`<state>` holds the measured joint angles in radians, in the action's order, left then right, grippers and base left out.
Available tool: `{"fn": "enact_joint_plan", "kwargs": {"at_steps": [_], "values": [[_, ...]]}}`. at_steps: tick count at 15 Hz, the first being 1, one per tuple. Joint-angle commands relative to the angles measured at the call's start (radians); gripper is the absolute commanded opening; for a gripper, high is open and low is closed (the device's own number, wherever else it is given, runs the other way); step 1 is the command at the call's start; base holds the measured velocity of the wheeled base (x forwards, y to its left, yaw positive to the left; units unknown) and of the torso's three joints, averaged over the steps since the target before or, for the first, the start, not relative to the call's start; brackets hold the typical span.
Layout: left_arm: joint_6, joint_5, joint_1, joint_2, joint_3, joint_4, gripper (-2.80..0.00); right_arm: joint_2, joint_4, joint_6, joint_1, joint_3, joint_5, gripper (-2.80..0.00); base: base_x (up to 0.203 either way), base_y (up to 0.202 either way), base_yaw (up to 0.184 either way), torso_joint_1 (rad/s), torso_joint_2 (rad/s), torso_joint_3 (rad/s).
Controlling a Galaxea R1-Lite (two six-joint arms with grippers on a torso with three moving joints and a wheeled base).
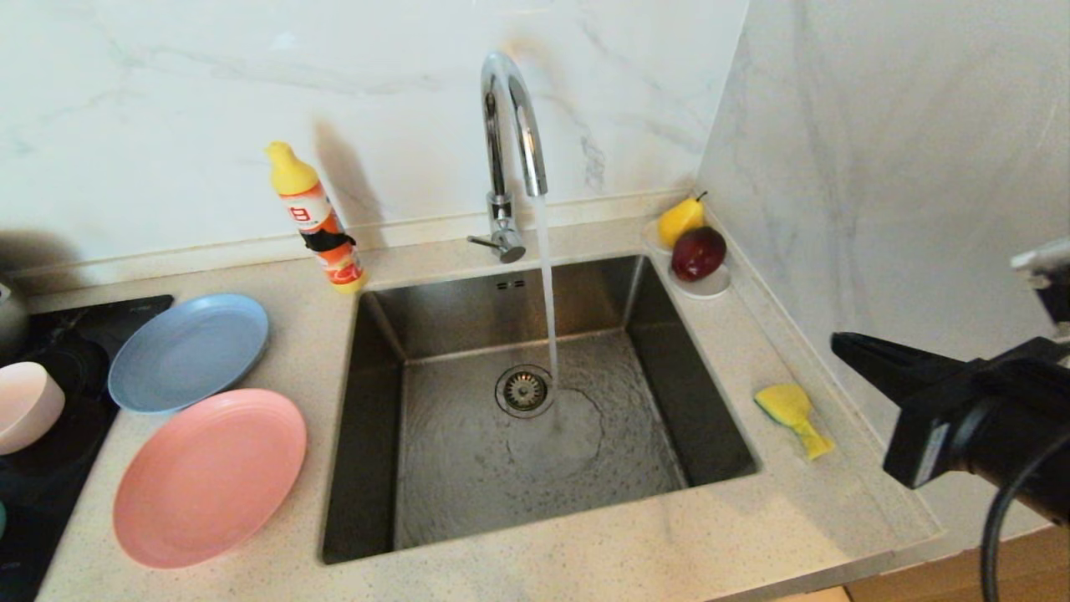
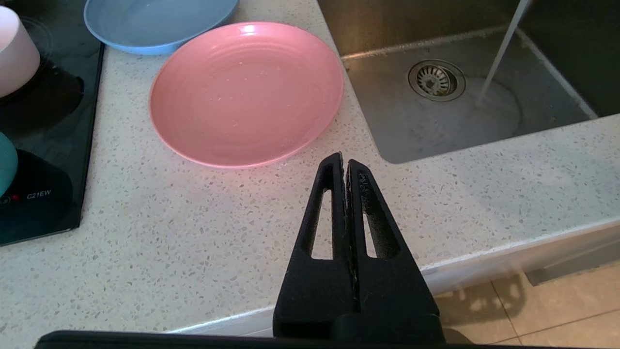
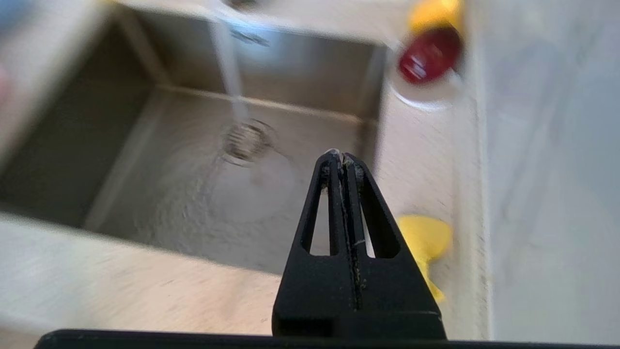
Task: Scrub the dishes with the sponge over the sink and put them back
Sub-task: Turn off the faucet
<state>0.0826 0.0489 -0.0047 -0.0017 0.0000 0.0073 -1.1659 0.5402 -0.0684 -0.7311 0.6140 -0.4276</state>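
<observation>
The yellow sponge (image 1: 793, 416) with its green face lies on the counter right of the steel sink (image 1: 535, 468), into which the tap (image 1: 512, 125) runs water. My right gripper (image 1: 838, 343) is shut and empty, raised at the right edge above and right of the sponge (image 3: 426, 237). Left of the sink lie the pink plate (image 1: 209, 477) and the grey-blue plate (image 1: 189, 351); the pale pink bowl (image 1: 27, 405) stands on the black hob. A teal bowl (image 2: 6, 162) shows at the hob's edge. My left gripper (image 2: 345, 162) hangs shut and empty over the counter's front, near the pink plate (image 2: 247, 92).
A yellow-capped orange detergent bottle (image 1: 318, 219) stands behind the sink's left corner. A white saucer (image 1: 706, 288) with a pear and a red fruit sits at the back right corner. A marble wall (image 1: 903, 167) closes the right side. The black hob (image 1: 50, 435) lies at far left.
</observation>
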Motion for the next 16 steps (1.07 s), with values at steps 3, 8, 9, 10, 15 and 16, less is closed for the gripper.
{"fn": "enact_joint_plan", "kwargs": {"at_steps": [3,8,9,10,15,16], "values": [[0.000,0.000,0.000,0.000,0.005,0.000,-2.80,0.246,0.001,-0.007,0.100,-0.107,0.348,-2.80,0.000,0.000,0.000,0.000,0.00,0.000],[0.000,0.000,0.000,0.000,0.003,0.000,-2.80,0.439,-0.037,-0.007,0.411,-0.240,0.824,-2.80,0.000,0.000,0.000,0.000,0.00,0.000],[0.000,0.000,0.000,0.000,0.005,0.000,-2.80,0.484,-0.068,-0.007,0.473,-0.257,0.898,-2.80,0.000,0.000,0.000,0.000,0.00,0.000],[0.000,0.000,0.000,0.000,0.003,0.000,-2.80,0.536,-0.114,-0.005,0.534,-0.272,0.971,-2.80,0.000,0.000,0.000,0.000,0.00,0.000],[0.000,0.000,0.000,0.000,0.003,0.000,-2.80,0.810,-0.362,0.003,0.719,-0.346,1.060,-2.80,0.000,0.000,0.000,0.000,0.00,0.000],[0.000,0.000,0.000,0.000,0.004,0.000,-2.80,0.866,-0.382,0.002,0.746,-0.372,1.036,-2.80,0.000,0.000,0.000,0.000,0.00,0.000]]}}
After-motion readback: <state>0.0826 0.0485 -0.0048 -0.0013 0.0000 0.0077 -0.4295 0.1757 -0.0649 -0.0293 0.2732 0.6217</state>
